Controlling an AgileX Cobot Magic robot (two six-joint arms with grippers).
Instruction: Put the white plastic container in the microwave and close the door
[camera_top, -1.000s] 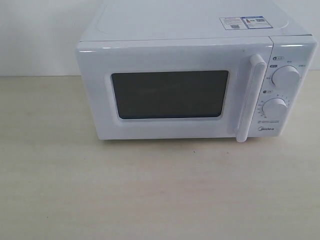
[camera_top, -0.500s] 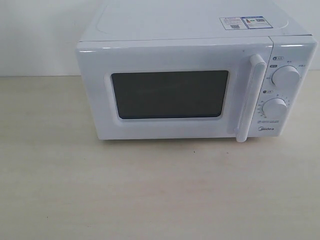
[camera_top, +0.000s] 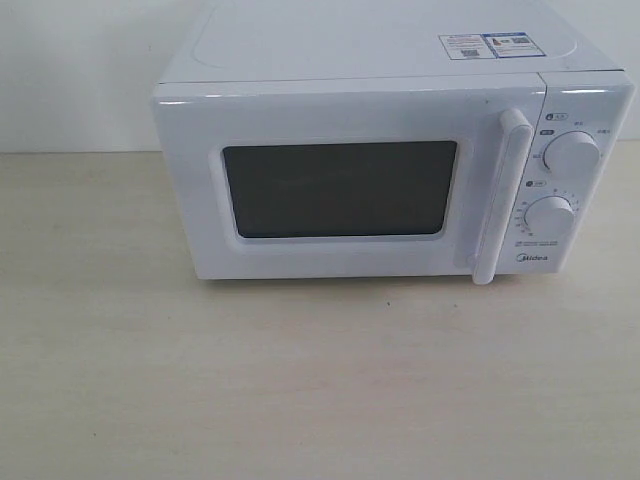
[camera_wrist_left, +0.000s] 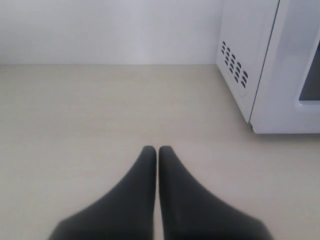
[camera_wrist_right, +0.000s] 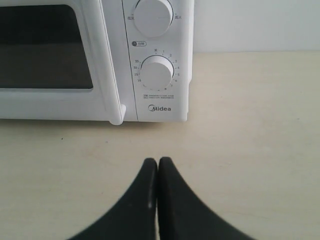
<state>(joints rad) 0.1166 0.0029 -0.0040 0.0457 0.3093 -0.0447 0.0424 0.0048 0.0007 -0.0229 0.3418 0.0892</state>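
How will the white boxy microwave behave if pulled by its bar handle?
The white boxy microwave looks broad and low, so tipping seems unlikely. On the smooth pale table it may slide. Its glossy vertical white bar handle looks stiff, perhaps slippery.

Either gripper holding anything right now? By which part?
Nothing is held. The left gripper and the right gripper are each shut fingertip to fingertip, with nothing between them.

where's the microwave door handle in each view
exterior view: handle upright, right of centre, beside the dark window.
left wrist view: not in it; only the microwave vented side and door edge.
right wrist view: between dark window and lower dial.
shared landmark: the dark window.
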